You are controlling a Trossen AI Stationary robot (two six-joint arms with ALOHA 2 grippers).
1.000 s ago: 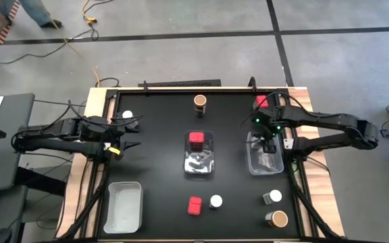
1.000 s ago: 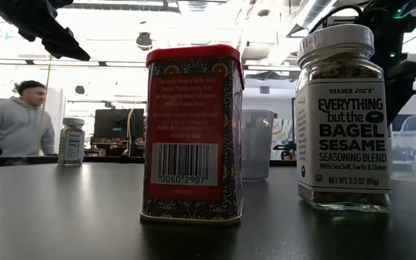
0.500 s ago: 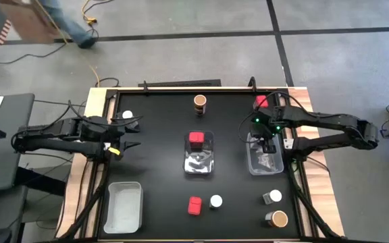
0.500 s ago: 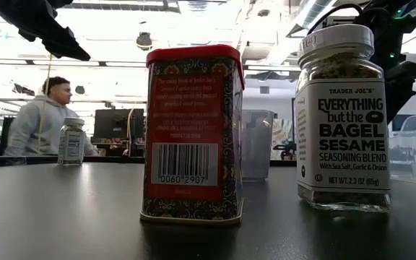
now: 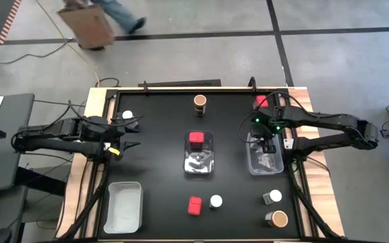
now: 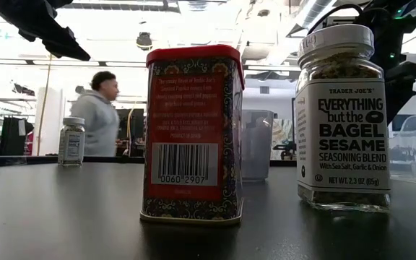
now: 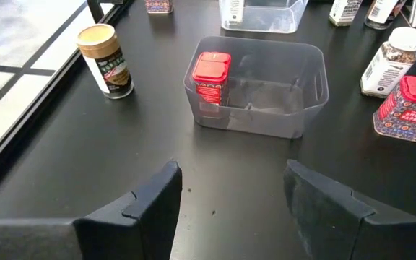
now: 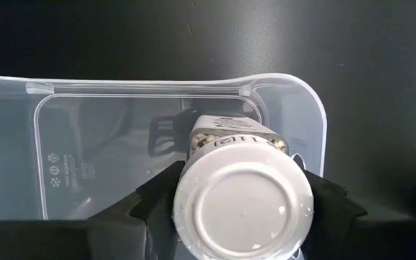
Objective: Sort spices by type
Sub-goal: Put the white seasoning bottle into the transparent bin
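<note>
My right gripper [image 5: 265, 137] points down into the clear right bin [image 5: 255, 166] and is shut on a white-lidded spice jar [image 8: 243, 206]. My left gripper [image 7: 233, 209] waits at the table's left side, open, with nothing between its fingers. The middle bin [image 5: 208, 169] holds a red tin [image 5: 196, 139]. Loose spices stand on the table. A brown-topped jar [image 5: 200, 101] and a red tin [image 5: 261, 102] are at the far edge. A white-lidded jar [image 5: 127, 115] stands at the far left. My right gripper has the white-lidded jar between its two fingers, which lie against opposite sides at the lid's rim [image 8: 185, 206]. The fingers come from above, pointing down. The jar stands upright with its base down inside the bin; whether it rests on the bin's floor cannot be told.
Near the front stand a red tin [image 5: 194, 205], a white-lidded jar [image 5: 216, 201], another white-lidded jar [image 5: 273, 197] and a brown-topped jar [image 5: 277, 219]. A clear bin [image 5: 123, 206] lies at the near left. A person walks in the room beyond the table.
Neither arm nor any spice has visibly moved. A person beyond the table's far edge has walked across the room.
</note>
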